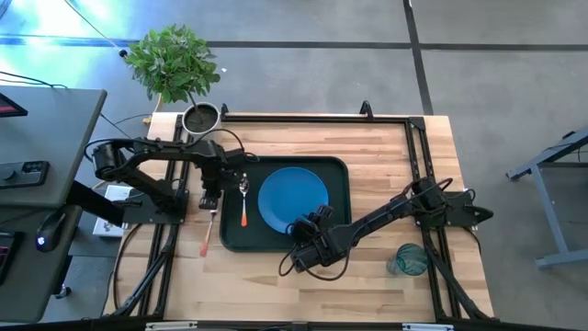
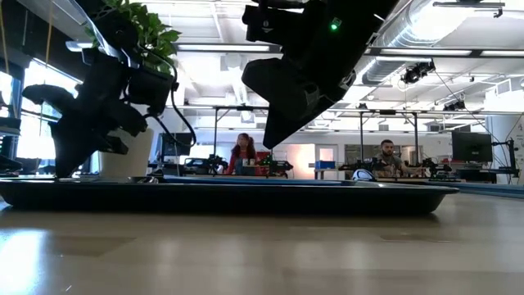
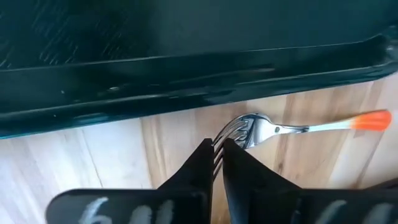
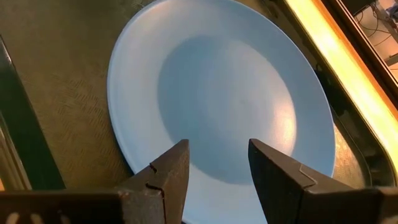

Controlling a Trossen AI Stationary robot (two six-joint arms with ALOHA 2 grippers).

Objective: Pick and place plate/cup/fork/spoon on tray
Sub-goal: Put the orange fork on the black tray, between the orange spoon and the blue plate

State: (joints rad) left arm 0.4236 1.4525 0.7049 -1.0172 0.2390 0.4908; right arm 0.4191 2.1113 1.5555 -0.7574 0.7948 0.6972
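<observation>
One slim fork [image 3: 283,127], its tines pinched by the closed left gripper [image 3: 217,152] beside the tray's [image 3: 186,87] left rim, could twist free when lifted; right gripper [image 4: 214,165] gapes over the plate [image 4: 217,93].

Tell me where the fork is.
In the high view, the fork lies on the table just left of the tray, under the left hand, spoon nearby.

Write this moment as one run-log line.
left pincer: shut on fork, beside tray | right pincer: open over plate | spoon: on tray | cup: table
</observation>
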